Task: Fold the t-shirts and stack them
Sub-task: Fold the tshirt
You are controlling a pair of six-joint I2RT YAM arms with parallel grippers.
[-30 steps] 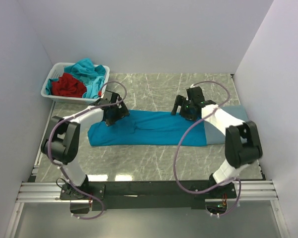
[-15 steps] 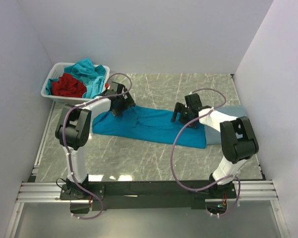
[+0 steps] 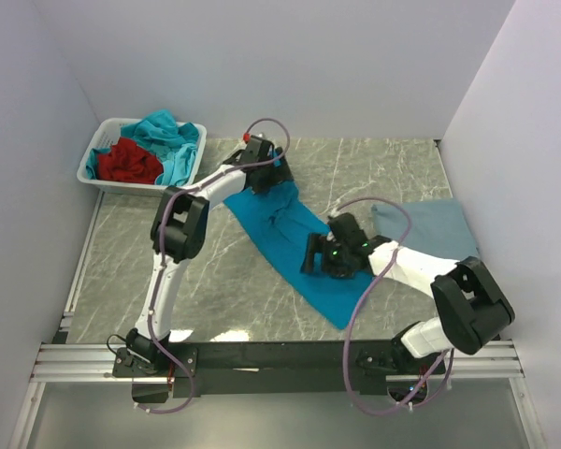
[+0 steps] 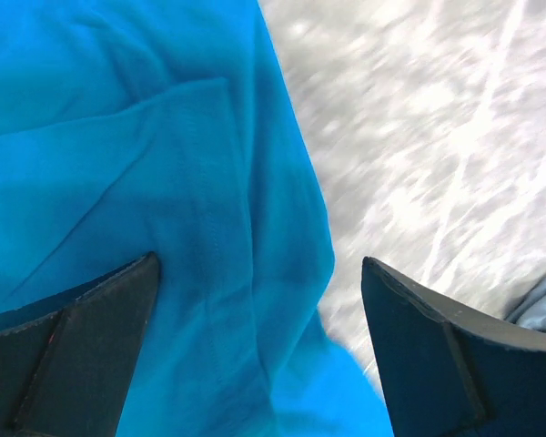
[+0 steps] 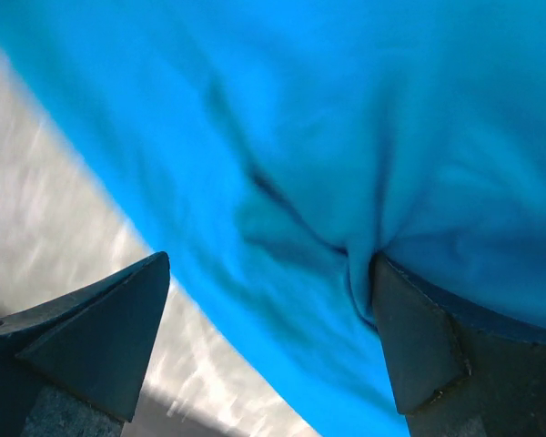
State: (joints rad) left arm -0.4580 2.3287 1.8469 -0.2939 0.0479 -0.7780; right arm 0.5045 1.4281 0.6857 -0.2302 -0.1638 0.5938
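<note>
A bright teal-blue t-shirt (image 3: 282, 230) lies as a long strip slanting across the marble table, from far left-centre to near centre. My left gripper (image 3: 266, 178) is at its far end, jaws wide open, fingertips down on the cloth (image 4: 118, 137). My right gripper (image 3: 320, 258) is over the near part of the strip, also open, one fingertip (image 5: 419, 346) pressed into a pucker of the cloth (image 5: 346, 109). A duller slate-blue t-shirt (image 3: 439, 229) lies flat at the right.
A white slatted basket (image 3: 87, 174) stands at the far left corner with a red shirt (image 3: 131, 161) and turquoise shirts (image 3: 168, 131) in it. White walls close in the table on the left, back and right. Bare marble (image 3: 215, 281) shows left of the strip.
The teal-blue shirt has swung from lying crosswise to lying on a slant. My left gripper moved away and to the right with its end; my right gripper moved nearer and to the left.
</note>
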